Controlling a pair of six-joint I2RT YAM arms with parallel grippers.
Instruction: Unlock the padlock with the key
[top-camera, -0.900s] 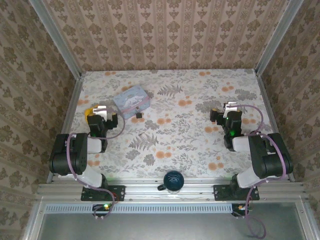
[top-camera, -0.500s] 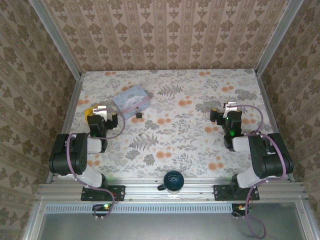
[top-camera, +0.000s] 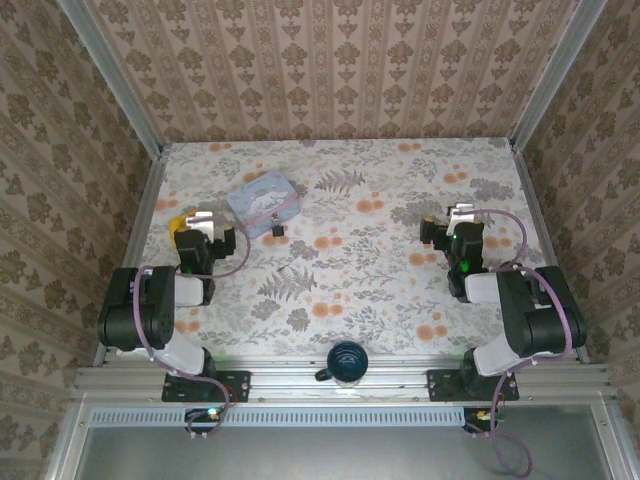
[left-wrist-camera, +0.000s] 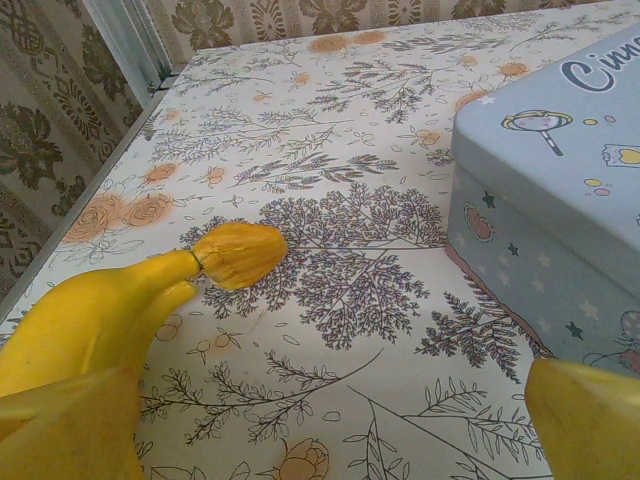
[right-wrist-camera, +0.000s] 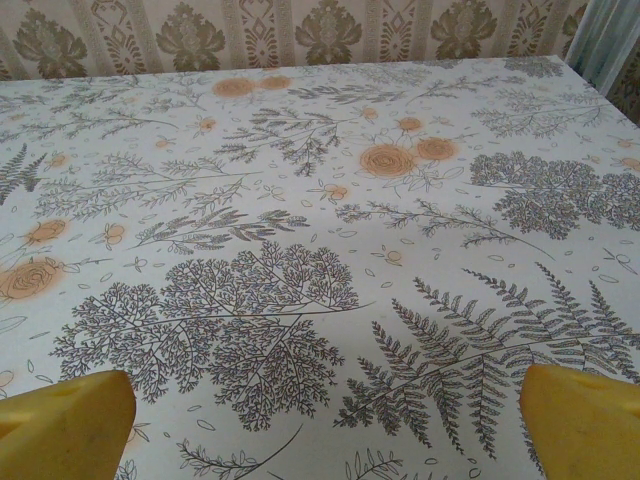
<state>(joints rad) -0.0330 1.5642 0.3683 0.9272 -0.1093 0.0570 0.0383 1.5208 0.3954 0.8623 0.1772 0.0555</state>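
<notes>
The padlock is a tiny dark body at the clasp in the middle of the near long side of a pale blue tin. The key is out of view. My left gripper rests low on the left side, open, with nothing between its yellow fingertips; in the left wrist view the left gripper has bare cloth between its tips and the tin ahead on the right. My right gripper sits on the right side, and the right gripper is open over bare cloth.
A yellow banana lies beside the left gripper; in the left wrist view the banana has its stem pointing at the tin. A dark mug stands on the near rail between the arm bases. Patterned walls enclose the table on three sides.
</notes>
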